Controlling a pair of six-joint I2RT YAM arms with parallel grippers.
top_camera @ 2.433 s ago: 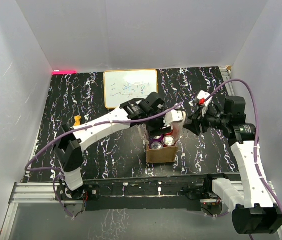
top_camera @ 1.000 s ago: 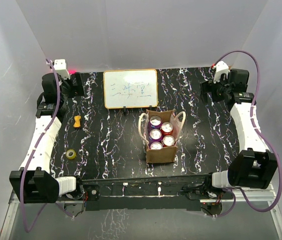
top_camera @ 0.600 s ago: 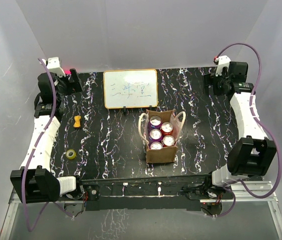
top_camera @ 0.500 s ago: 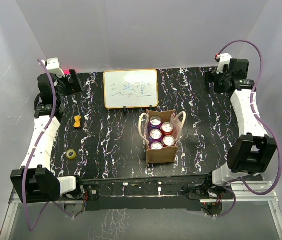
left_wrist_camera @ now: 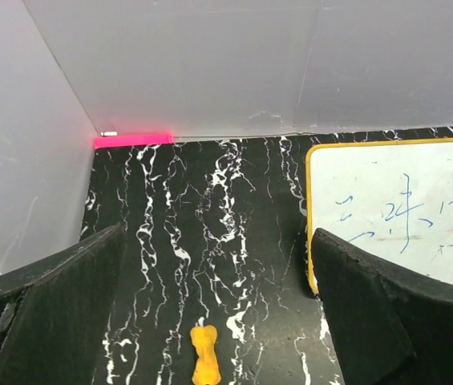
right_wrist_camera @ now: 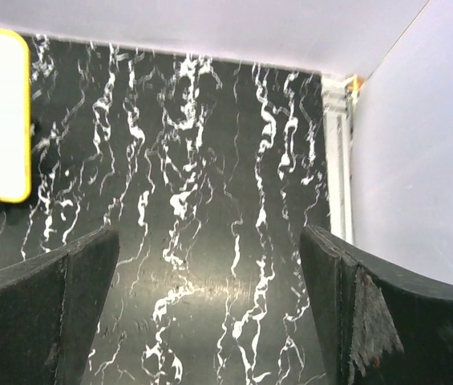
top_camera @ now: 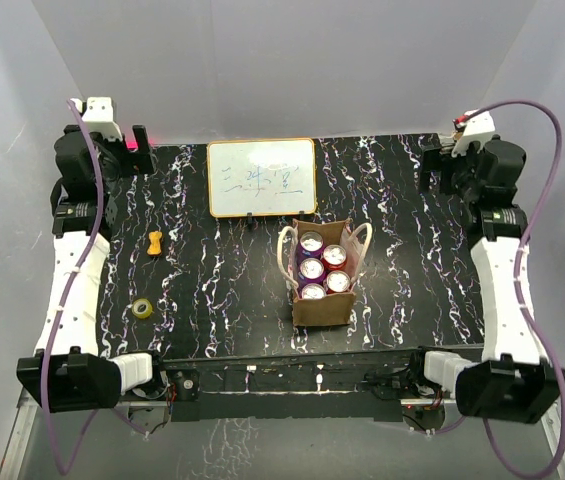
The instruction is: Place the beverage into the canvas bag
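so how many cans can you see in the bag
5 cans, tops up inside the canvas bag: three in the top view's left column, two in its right. Any underneath would be hidden.

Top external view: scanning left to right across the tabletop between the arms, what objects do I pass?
In order: yellow tape roll → orange toy → whiteboard → canvas bag.

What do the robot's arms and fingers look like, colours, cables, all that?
The left arm and right arm are white boxy links with black joint housings, each trailing a purple cable. The fingers are broad matte-black wedges; one right finger has a scuffed, brownish edge.
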